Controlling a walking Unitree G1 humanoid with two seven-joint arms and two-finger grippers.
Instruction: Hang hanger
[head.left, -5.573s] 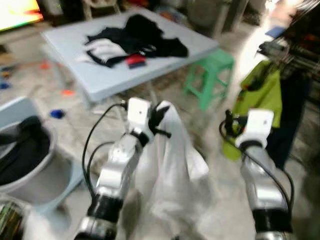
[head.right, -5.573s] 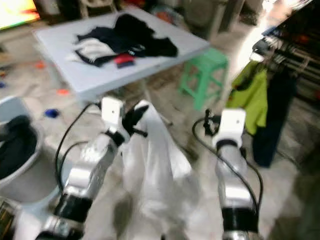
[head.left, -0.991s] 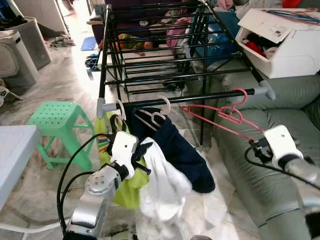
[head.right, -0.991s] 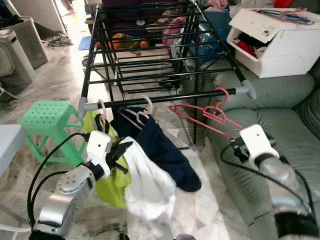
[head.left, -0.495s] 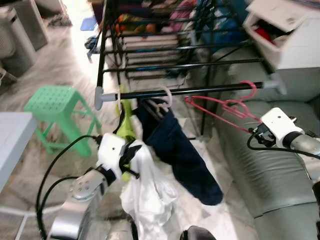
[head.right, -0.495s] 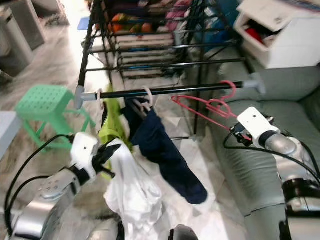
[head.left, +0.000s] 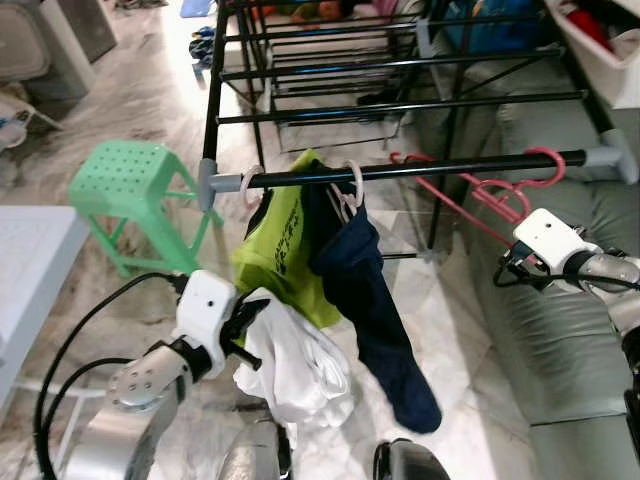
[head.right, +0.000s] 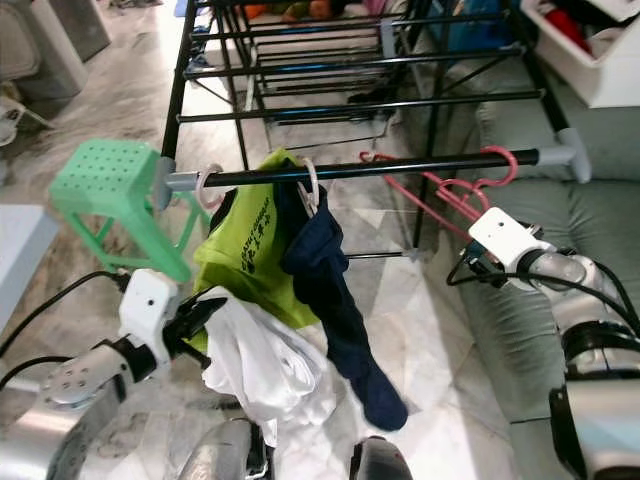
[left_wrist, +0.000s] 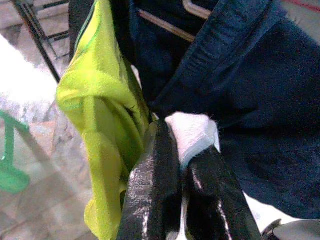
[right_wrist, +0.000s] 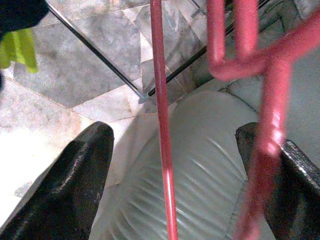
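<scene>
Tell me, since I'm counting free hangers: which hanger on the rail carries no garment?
The pink hanger at the rail's right end; the others hold lime and navy clothes.

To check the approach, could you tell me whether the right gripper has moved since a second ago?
Yes. The right gripper has closed in on the pink hanger hanging on the rail, and is now open astride one of its wires.

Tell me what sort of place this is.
Probably a home's living room used for drying laundry: a black metal drying rack hung with clothes, a grey-green leather sofa and a green plastic stool on marble floor.
</scene>
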